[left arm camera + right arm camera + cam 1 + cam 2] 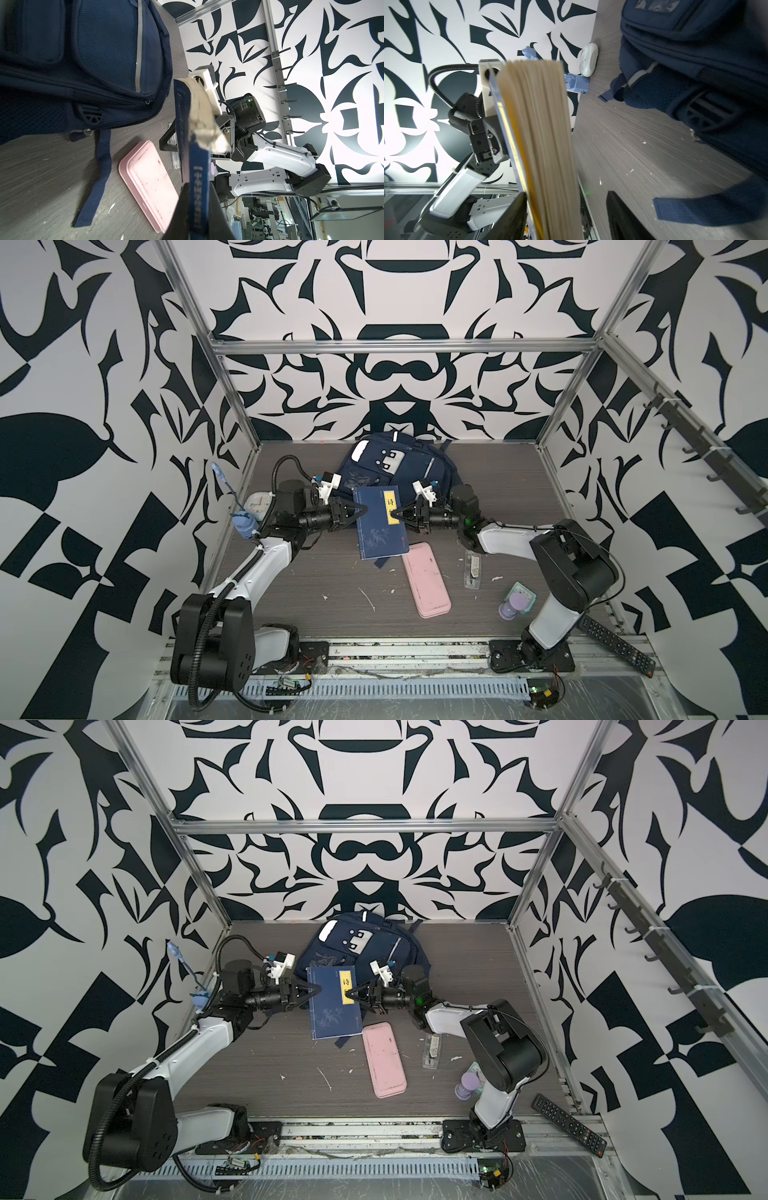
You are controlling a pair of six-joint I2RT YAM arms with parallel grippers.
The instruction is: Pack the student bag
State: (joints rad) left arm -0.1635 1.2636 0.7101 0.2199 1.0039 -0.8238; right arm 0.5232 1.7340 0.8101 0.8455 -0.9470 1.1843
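Observation:
The student bag (pixel 395 466) (pixel 357 944) lies at the back of the table, navy with white strips; it also fills part of the left wrist view (pixel 83 62) and the right wrist view (pixel 695 62). In front of it a blue book (pixel 380 526) (pixel 332 1006) with a yellow label hangs between both grippers. My left gripper (pixel 361 510) (pixel 197 187) is shut on its spine (pixel 182 116). My right gripper (pixel 395 513) (pixel 566 194) straddles the page edge (pixel 542 124); one finger is at the cover, the other stands apart from the pages.
A pink case (pixel 426 580) lies just in front of the book, with a clear small box (pixel 472 570) and a purple bottle (pixel 509 610) to its right. A remote (pixel 615 645) rests at the front right rail. A small blue lamp (pixel 243 524) and white clock (pixel 257 506) sit by the left wall.

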